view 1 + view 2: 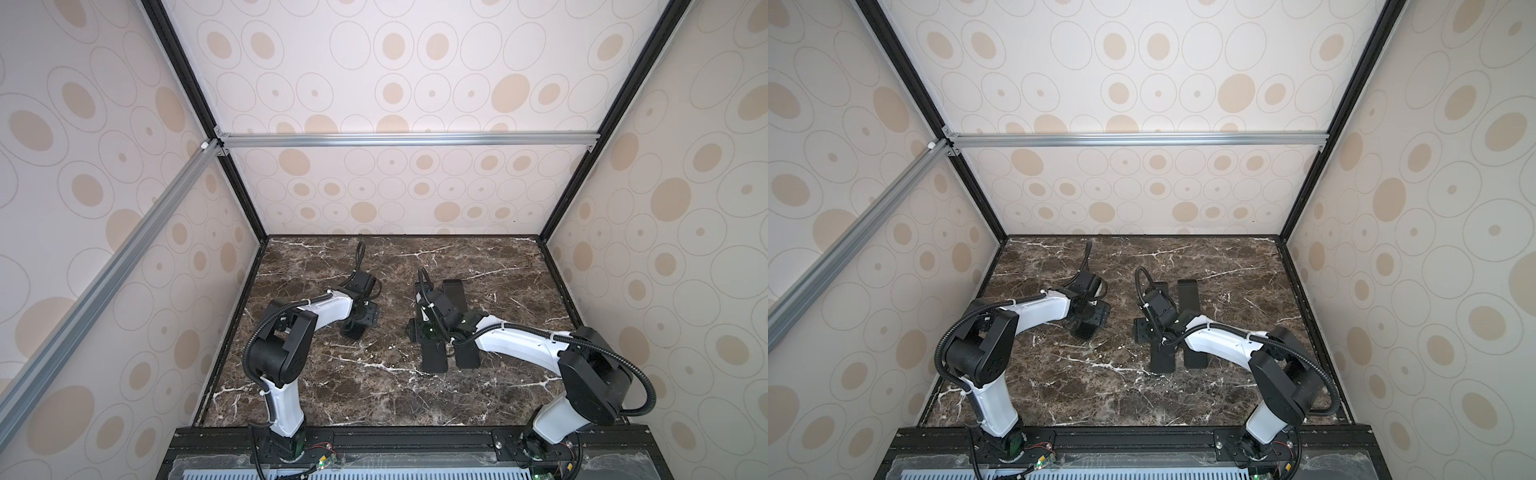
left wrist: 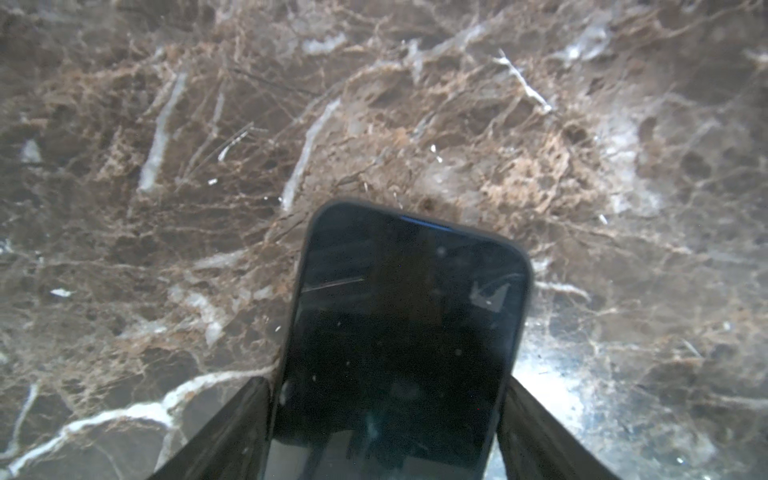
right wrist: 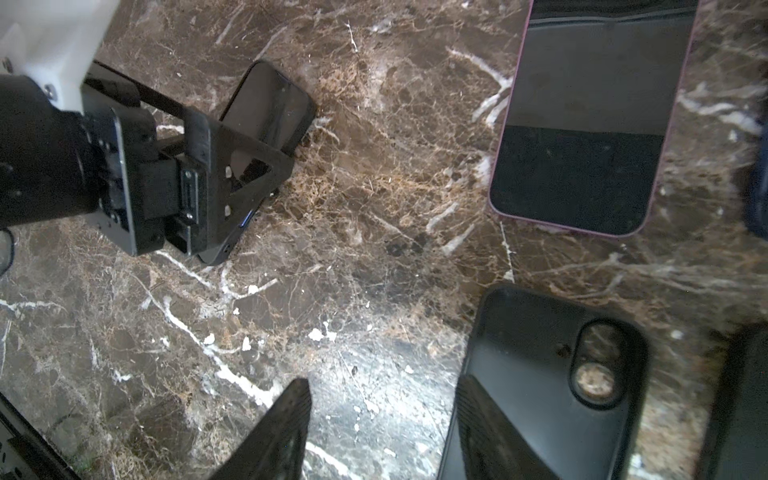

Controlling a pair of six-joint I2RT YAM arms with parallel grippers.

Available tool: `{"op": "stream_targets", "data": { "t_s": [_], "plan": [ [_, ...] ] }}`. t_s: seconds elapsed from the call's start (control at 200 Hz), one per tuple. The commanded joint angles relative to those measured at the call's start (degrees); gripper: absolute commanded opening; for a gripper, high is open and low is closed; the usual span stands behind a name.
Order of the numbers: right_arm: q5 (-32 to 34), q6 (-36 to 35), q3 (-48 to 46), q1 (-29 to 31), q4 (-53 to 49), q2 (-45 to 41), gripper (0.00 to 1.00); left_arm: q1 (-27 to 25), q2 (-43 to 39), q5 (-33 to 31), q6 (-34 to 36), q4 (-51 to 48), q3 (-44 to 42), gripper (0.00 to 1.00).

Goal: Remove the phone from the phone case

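In the left wrist view a phone (image 2: 399, 332) with a dark screen and dark rim lies on the marble. My left gripper (image 2: 386, 380) is shut on its two long sides. The right wrist view shows the same phone (image 3: 270, 104) flat on the table under the left gripper (image 3: 232, 166). An empty black phone case (image 3: 561, 374) lies open side up, and marble shows through its camera hole. My right gripper (image 3: 382, 382) is open, with one finger over the case's edge and the other over bare marble. In both top views the left gripper (image 1: 355, 328) (image 1: 1086, 328) is left of the right gripper (image 1: 417, 332).
A pink-rimmed phone (image 3: 590, 124) lies screen up beyond the case. More dark phones or cases lie in two rows (image 1: 434, 357) (image 1: 1163, 361) under the right arm. Patterned walls and black frame posts close in the marble table (image 1: 332, 395).
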Motion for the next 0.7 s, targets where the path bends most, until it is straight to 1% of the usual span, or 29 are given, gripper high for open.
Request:
{"op": "stream_targets", "data": {
  "t_s": [0.0,0.13,0.215,0.27,0.4,0.545,0.62,0.695],
  "plan": [
    [0.98,0.51,-0.29,0.47,-0.6,-1.0,0.59,-0.21,1.24,-1.95,0.93,-4.51,0.13,0.79],
    [1.43,0.68,-0.29,0.44,-0.52,-1.43,0.58,-0.22,-0.05,-2.82,0.53,-4.4,-0.05,0.75],
    [2.49,1.11,-0.62,0.47,-0.34,-2.25,0.59,-0.2,-1.35,-2.67,0.12,-3.91,-0.31,0.74],
    [3.35,1.49,-0.9,0.31,-0.1,-3.11,0.59,-0.18,-2.53,-2.41,-0.22,-3.3,-0.61,0.71],
    [5.55,2.36,-2.53,0.29,1.96,-5.8,0.6,-0.16,-5.42,-1.0,-1.24,-1.12,-1.61,0.68],
    [6.14,3.38,-4.66,-0.24,4.67,-8.24,0.6,-0.1,-8.89,1.09,-2.27,2.13,-3.26,0.67],
    [5.93,4.0,-5.38,-0.59,5.8,-8.64,0.6,0.14,-9.73,1.58,-2.69,2.94,-3.78,0.68],
    [5.51,3.96,-5.39,-0.69,5.86,-8.56,0.6,0.38,-9.17,0.63,-2.82,1.51,-3.2,0.76]
  ]
}}
